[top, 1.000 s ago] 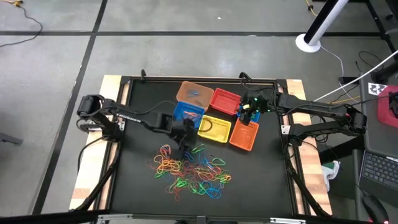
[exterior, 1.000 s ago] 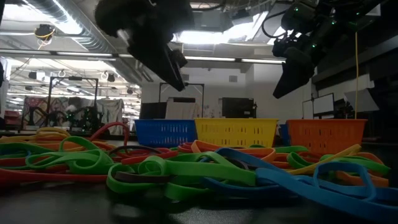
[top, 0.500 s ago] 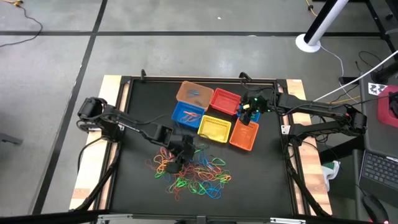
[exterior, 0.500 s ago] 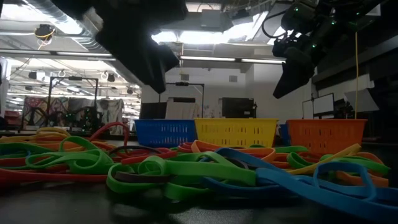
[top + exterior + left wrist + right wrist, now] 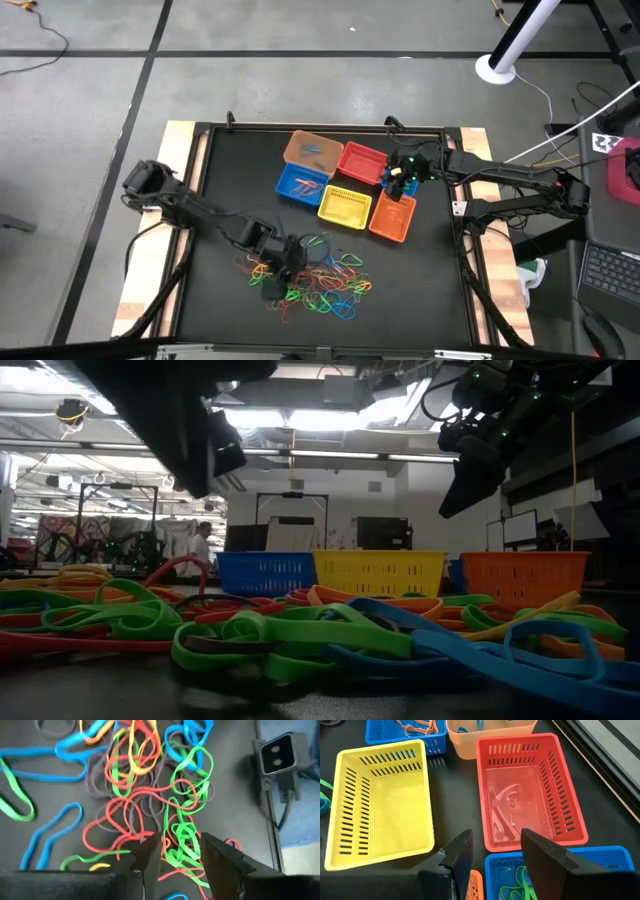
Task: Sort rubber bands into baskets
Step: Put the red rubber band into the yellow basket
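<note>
Left hand [image 5: 176, 852], spread, apparently empty, hangs over the rubber bands [image 5: 310, 275] pile's near-left edge.

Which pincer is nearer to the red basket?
The right pincer: it hangs open beside the red basket. The left pincer, also open, is over the pile of rubber bands, far from it.

Ceiling lights [image 5: 330, 418] glare in the low view, leaving the arms as dark silhouettes against them. The nearest rubber bands [image 5: 300, 635] there are soft and out of focus. From above, light falls evenly, with faint shadows on the dark table [image 5: 220, 180].
</note>
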